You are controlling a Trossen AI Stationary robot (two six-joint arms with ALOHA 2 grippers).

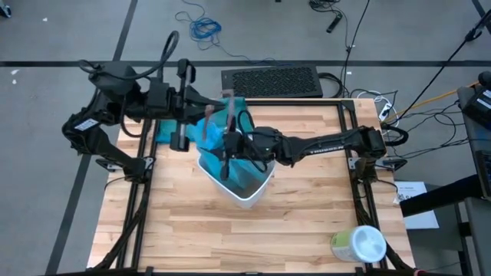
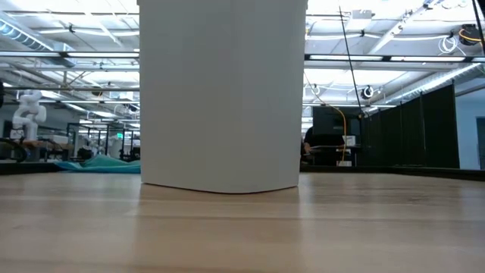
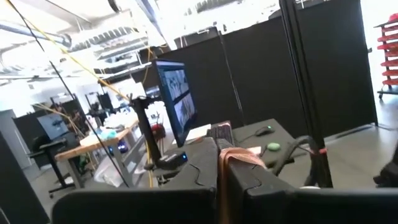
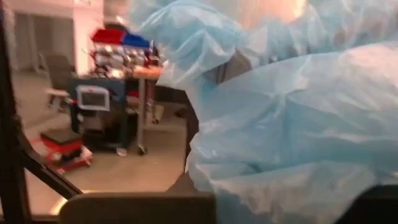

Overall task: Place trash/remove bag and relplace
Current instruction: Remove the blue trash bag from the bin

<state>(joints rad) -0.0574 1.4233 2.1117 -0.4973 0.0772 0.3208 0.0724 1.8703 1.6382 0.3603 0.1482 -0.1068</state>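
right tool pinches bag over bin.

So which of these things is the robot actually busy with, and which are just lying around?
In use:
- light-blue bag, bunched at the bin's rim
- white bin
- right hand, over the bin, shut on the bag
- left hand, shut, beside the bag

Lying about:
- white-and-green tub at the table's corner
- teal plastic beyond the bin
- black mat behind the table

Crinkly translucent plastic bag, matt wood table
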